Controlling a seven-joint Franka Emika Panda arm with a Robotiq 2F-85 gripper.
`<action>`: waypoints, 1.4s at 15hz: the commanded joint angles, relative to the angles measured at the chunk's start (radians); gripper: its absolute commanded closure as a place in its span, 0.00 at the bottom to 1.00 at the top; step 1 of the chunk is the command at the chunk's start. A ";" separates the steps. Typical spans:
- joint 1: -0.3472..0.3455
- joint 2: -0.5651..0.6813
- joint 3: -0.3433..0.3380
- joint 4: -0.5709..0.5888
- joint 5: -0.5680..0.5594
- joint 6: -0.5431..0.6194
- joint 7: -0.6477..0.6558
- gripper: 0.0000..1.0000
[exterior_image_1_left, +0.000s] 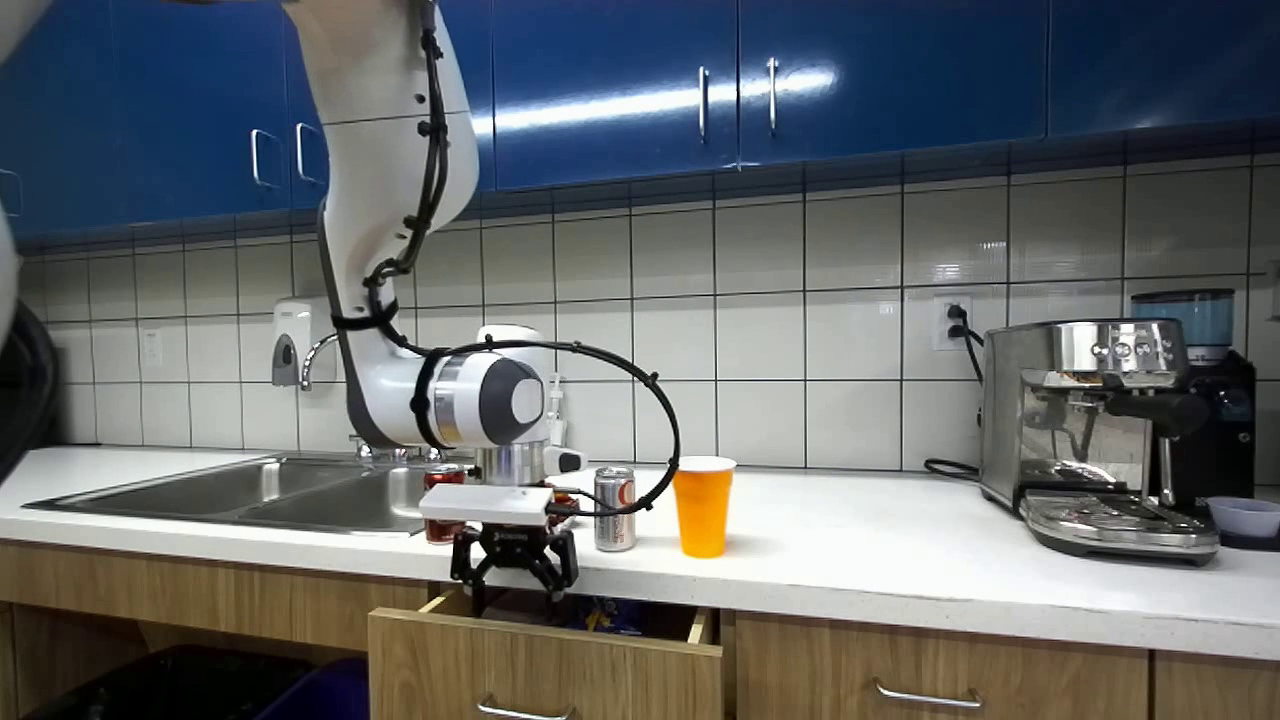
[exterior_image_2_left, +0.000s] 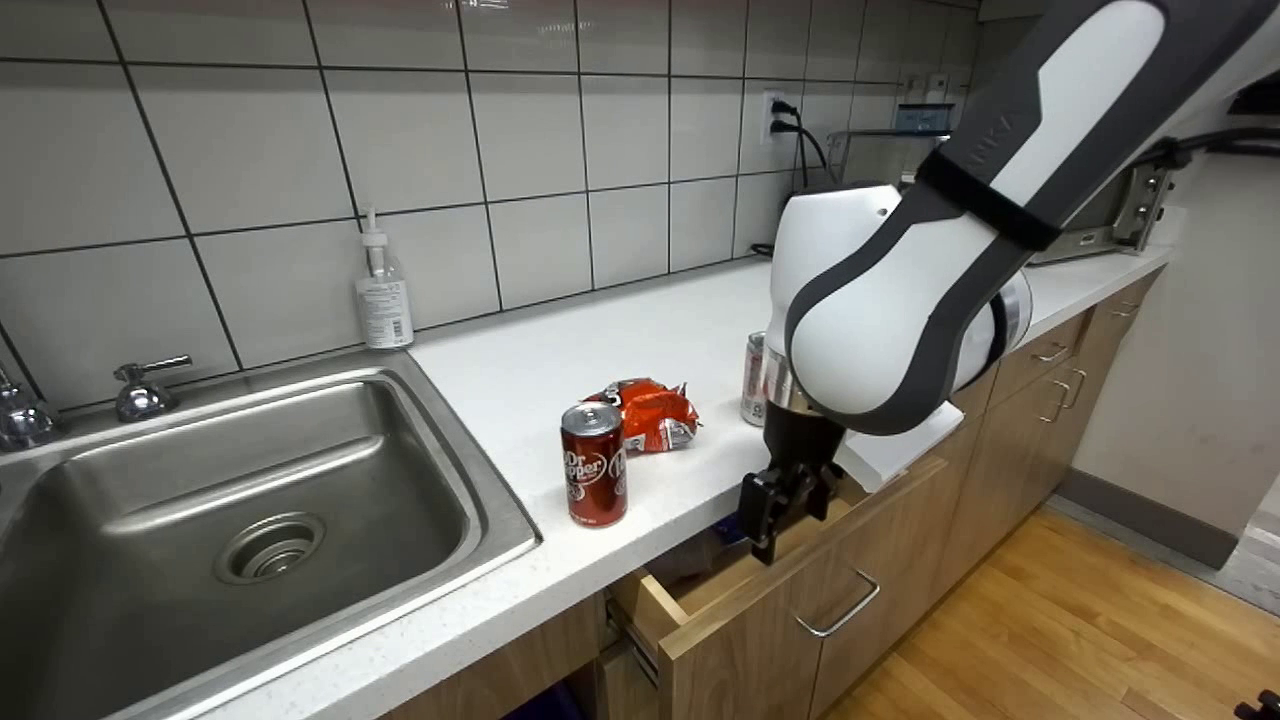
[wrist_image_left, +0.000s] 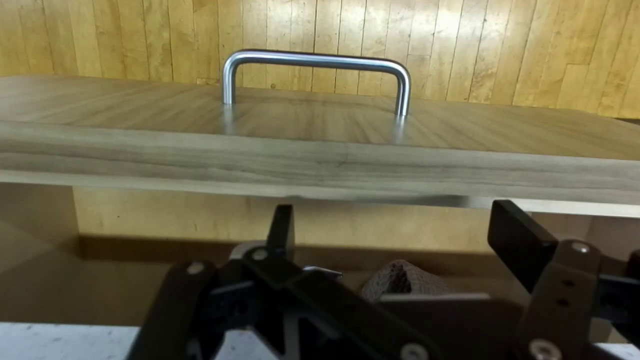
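My gripper (exterior_image_1_left: 515, 598) is open and empty, pointing down over a pulled-out wooden drawer (exterior_image_1_left: 545, 668). In an exterior view, the gripper (exterior_image_2_left: 790, 525) has its fingertips at about the height of the drawer's (exterior_image_2_left: 740, 640) front edge. In the wrist view, the gripper's (wrist_image_left: 392, 220) fingers are wide apart, just behind the drawer front (wrist_image_left: 320, 162). A brown mesh-like item (wrist_image_left: 425, 280) lies in the drawer, partly hidden by the gripper. A blue packet (exterior_image_1_left: 614, 614) also lies inside. The drawer's metal handle (wrist_image_left: 315, 59) is on the outer face, apart from the fingers.
On the white counter stand a red Dr Pepper can (exterior_image_2_left: 594, 470), a crumpled red bag (exterior_image_2_left: 655, 415), a silver can (exterior_image_1_left: 614, 520) and an orange cup (exterior_image_1_left: 703, 508). A steel sink (exterior_image_2_left: 500, 500) lies beside the cans. A coffee machine (exterior_image_1_left: 1085, 440) stands farther along.
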 joint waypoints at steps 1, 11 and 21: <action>-0.007 0.028 -0.001 0.026 -0.015 0.021 0.011 0.00; -0.012 0.034 0.006 0.025 0.002 -0.053 0.019 0.00; -0.008 0.002 0.013 -0.002 0.028 -0.147 0.060 0.00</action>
